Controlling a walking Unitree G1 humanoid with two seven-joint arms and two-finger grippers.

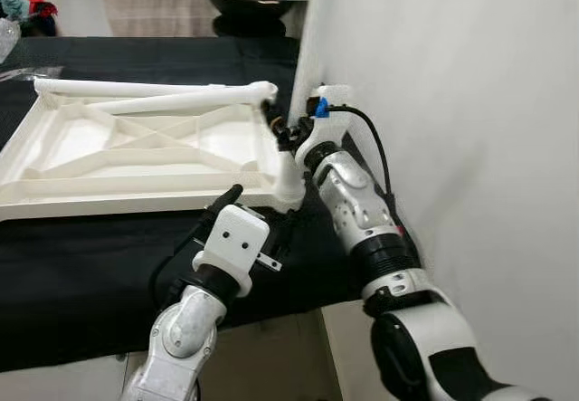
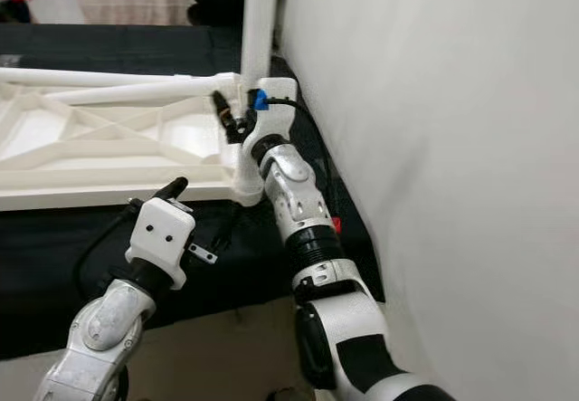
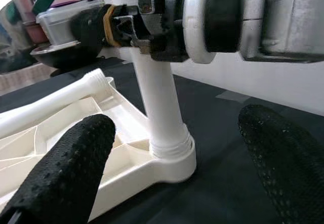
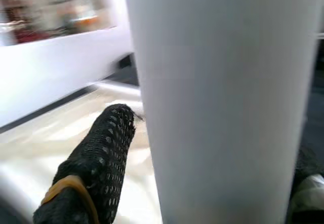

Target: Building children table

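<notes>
Tabletop, white plastic, upside down on a black cloth, ribbed underside facing up. Two loose white legs lying across its far edge, side by side and touching at the right-hand end. One more leg standing upright in the near right corner socket, threaded collar seated at the base. Right gripper open around this upright leg a little above the socket, one black finger standing clear of the white tube, the other finger mostly hidden behind it, so contact on that side unclear. Left gripper low at the near edge of the tabletop, just beside the same corner, fingers spread wide apart and holding nothing, aimed at the leg's base. White wall close on the right.
</notes>
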